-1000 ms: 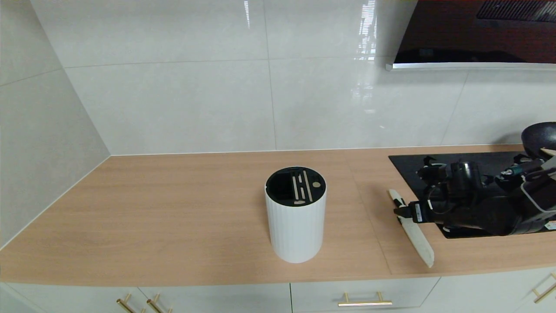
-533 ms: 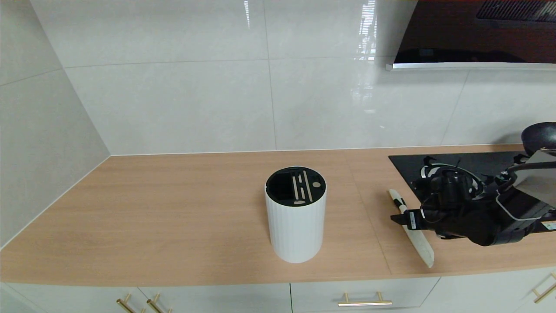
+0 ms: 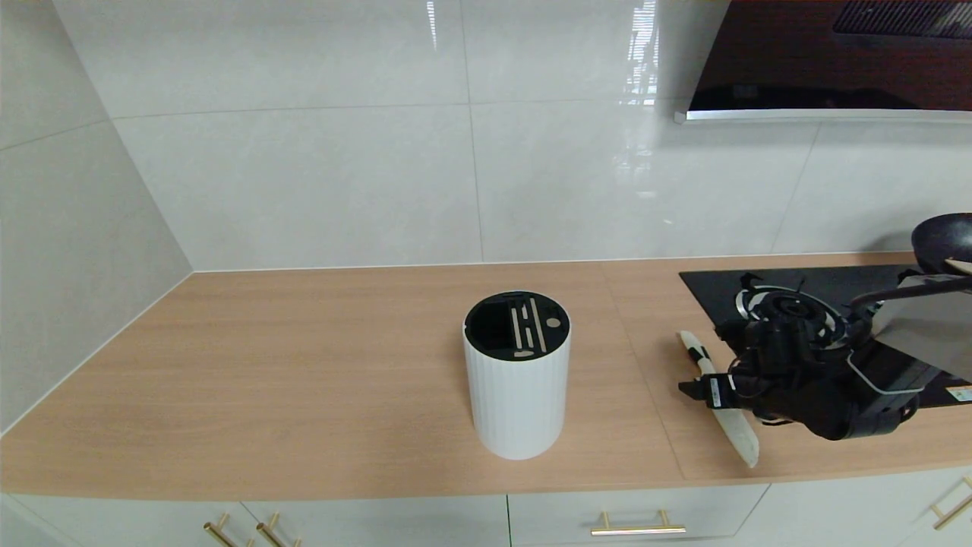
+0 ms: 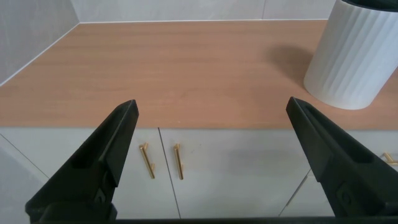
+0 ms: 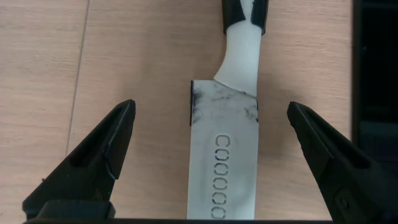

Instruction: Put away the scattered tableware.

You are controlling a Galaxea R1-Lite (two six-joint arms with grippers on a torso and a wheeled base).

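A white ceramic knife [image 3: 721, 403] with a black-and-white handle lies flat on the wooden counter [image 3: 304, 365], to the right of a white ribbed utensil holder [image 3: 518, 376] with a black slotted top. My right gripper [image 3: 702, 389] hangs just above the knife, open; in the right wrist view the blade [image 5: 224, 155] lies between its two spread fingers [image 5: 87, 168]. My left gripper [image 4: 211, 162] is open in front of the counter's front edge, with the holder [image 4: 351, 53] beyond it and off to one side.
A black cooktop [image 3: 805, 304] with a burner sits right of the knife, a dark pan [image 3: 942, 239] at its far edge. A range hood [image 3: 828, 61] hangs above. Tiled walls back the counter; drawers with gold handles [image 3: 638, 526] lie below.
My right arm has come down and toward the counter's front, bringing its open gripper lower over the knife. The knife and the holder have stayed put.
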